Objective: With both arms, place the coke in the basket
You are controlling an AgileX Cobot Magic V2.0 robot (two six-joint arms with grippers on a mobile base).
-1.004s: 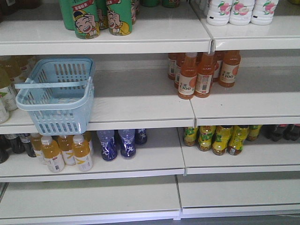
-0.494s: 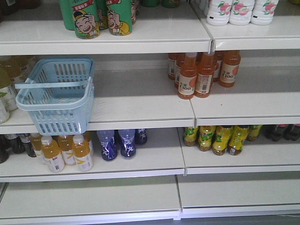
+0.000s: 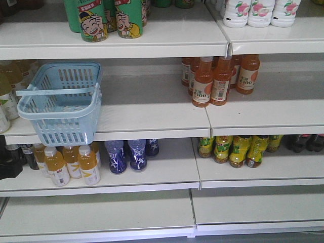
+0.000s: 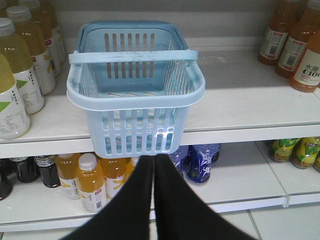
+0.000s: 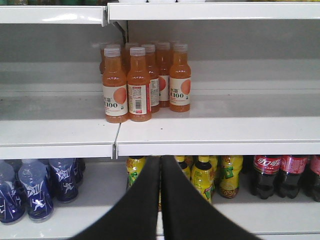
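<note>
Am seeing basket point(image 4: 135, 95) sitting on middle shelf point(image 4: 250, 110), front overhanging edge. Am not finding coke can in any view. Left gripper point(image 4: 153, 159) and right gripper point(image 5: 160, 159) both showing fingers pressed together, carrying nothing. Am expecting can to be light, rigid and slick; am planning side grip at mid-body.

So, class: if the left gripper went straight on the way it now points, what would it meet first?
The left gripper would probably meet the basket, at the slotted front wall near its bottom; depth is unclear.
</note>
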